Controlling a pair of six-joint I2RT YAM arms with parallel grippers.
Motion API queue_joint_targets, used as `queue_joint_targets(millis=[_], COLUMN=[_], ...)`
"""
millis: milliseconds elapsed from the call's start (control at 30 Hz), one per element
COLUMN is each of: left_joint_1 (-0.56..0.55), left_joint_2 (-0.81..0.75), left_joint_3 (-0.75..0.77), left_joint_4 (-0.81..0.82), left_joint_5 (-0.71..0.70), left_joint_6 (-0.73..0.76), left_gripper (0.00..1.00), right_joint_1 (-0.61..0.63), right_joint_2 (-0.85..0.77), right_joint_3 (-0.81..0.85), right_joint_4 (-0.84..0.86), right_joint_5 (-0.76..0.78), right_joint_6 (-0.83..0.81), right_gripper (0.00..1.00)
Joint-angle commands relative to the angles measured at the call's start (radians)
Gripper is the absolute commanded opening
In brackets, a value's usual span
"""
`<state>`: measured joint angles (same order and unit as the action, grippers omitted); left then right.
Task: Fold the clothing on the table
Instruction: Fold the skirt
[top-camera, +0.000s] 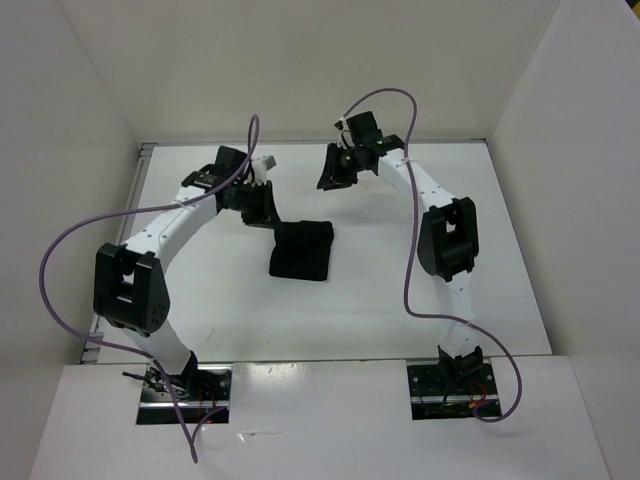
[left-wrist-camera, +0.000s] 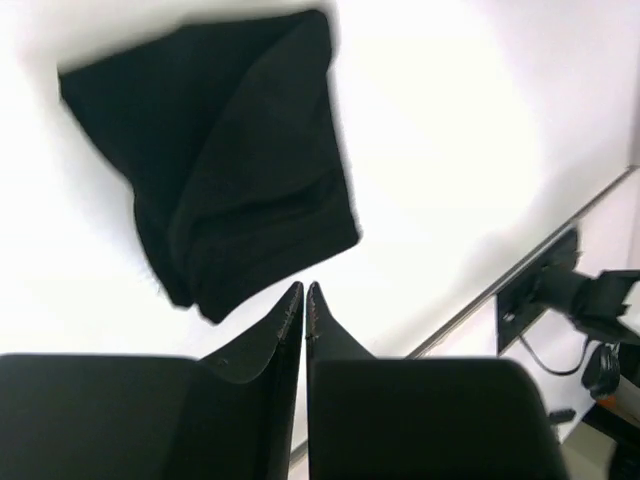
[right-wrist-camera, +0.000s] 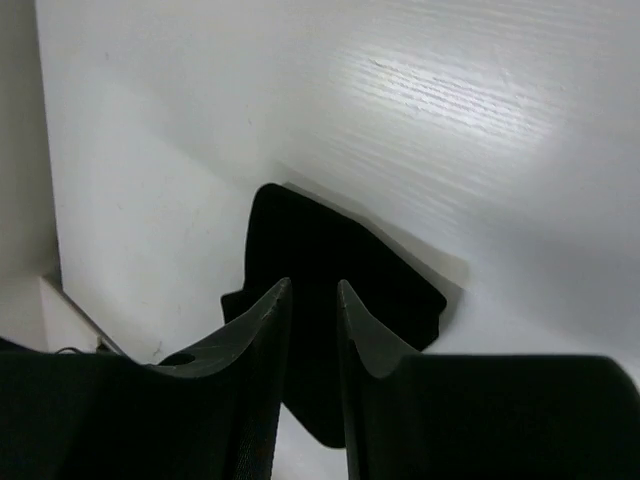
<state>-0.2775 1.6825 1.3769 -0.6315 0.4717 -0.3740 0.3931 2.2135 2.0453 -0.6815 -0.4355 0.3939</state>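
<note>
Black clothing (top-camera: 303, 250) lies bundled at the middle of the counter (top-camera: 450, 290), nearest the left end effector (top-camera: 262, 215).

In the top view the clothing's long axis runs roughly up and down the frame, leaning slightly. The left end effector sits just beside its upper-left corner, fingers pinched almost together on nothing. The right end effector (top-camera: 333, 172) hangs well apart toward the upper middle, parted and empty, with the fabric showing through the gap in its wrist view. The left arm bends at lower left and reaches up-right. The right arm arches up, its wrist turned left. Any further fold likely falls to both arms.
</note>
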Motion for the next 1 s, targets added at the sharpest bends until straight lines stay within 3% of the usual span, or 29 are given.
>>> queue_joint_targets(millis=[0, 167, 300, 467, 833, 967], left_joint_1=[-0.002, -0.034, -0.09, -0.14, -0.294, -0.325], left_joint_2=[-0.033, 0.028, 0.068, 0.118, 0.193, 0.213], left_joint_3=[0.073, 0.131, 0.14, 0.14, 0.111, 0.073], left_joint_4=[-0.014, -0.042, -0.065, -0.074, -0.028, 0.021], left_joint_5=[0.057, 0.168, 0.148, 0.084, -0.476, -0.548], left_joint_6=[-0.016, 0.059, 0.095, 0.104, 0.006, -0.031], left_gripper=[0.09, 0.12, 0.12, 0.12, 0.03, 0.02], right_joint_1=[0.018, 0.05, 0.07, 0.099, 0.109, 0.109], right_joint_2=[-0.139, -0.23, -0.23, -0.17, -0.045, -0.021], right_joint_3=[-0.078, -0.315, -0.407, -0.444, -0.453, -0.462], right_joint_4=[-0.128, -0.085, -0.037, 0.013, 0.048, 0.062], right_joint_5=[0.084, 0.023, -0.038, -0.124, -0.124, -0.124], right_joint_6=[-0.063, -0.072, -0.072, -0.053, -0.052, -0.043], right_gripper=[0.3, 0.22, 0.07, 0.02, 0.0, 0.0])
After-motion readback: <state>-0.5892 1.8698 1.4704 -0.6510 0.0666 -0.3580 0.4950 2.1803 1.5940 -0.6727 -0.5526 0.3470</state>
